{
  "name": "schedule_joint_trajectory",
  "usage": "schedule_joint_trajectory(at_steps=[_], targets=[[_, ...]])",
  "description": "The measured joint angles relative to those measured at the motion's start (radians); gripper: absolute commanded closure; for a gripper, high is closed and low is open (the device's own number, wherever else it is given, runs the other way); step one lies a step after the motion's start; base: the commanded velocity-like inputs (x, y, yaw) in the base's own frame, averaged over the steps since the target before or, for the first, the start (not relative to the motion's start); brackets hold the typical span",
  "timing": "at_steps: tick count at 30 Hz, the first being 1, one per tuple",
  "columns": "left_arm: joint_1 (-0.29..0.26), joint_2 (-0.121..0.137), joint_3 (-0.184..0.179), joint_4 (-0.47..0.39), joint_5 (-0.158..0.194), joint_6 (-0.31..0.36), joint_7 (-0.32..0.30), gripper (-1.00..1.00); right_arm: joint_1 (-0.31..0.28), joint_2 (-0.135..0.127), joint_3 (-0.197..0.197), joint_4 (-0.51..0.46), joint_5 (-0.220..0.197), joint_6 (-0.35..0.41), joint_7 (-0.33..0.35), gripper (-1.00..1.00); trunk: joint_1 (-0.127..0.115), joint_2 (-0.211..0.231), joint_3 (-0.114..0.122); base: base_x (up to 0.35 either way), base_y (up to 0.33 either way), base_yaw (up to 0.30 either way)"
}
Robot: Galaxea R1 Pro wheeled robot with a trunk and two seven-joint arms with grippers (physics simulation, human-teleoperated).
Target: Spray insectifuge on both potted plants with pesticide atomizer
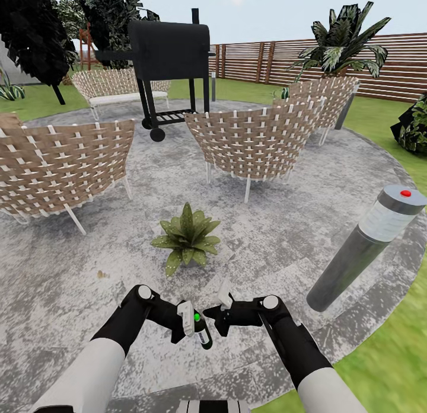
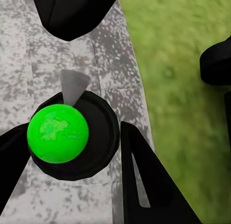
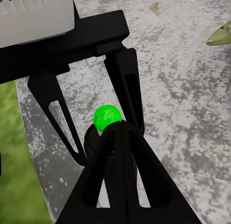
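My left gripper [image 1: 191, 324] is shut on the pesticide atomizer [image 1: 203, 333], a slim dark bottle held low over the stone patio [image 1: 284, 223] of the garden. In the left wrist view its dark round top [image 2: 98, 132] sits between my two fingers, with a bright green marker ball [image 2: 57, 133] on it. My right gripper [image 1: 212, 314] is shut, its tips right beside the bottle and the green ball [image 3: 107, 116]. One potted plant [image 1: 188, 236], a low rosette of speckled green leaves, stands on the patio just ahead of both grippers.
A grey bollard lamp [image 1: 362, 247] leans at the right patio edge. Wicker chairs [image 1: 56, 164] [image 1: 258, 140] stand behind the plant, with a black grill [image 1: 169, 63] further back. Lawn [image 1: 385, 365] and a slatted fence [image 1: 267, 60] ring the patio.
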Motion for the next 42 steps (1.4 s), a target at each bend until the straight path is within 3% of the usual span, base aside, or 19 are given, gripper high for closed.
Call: schedule_joint_trajectory(at_steps=[42], targets=[[-0.003,-0.018,0.003,-0.001,0.002,0.003,0.011,1.00,0.000,0.000,-0.003,0.004,0.002,-0.001,-0.002,1.00,0.000,0.000,0.000,0.000,0.000,0.000]])
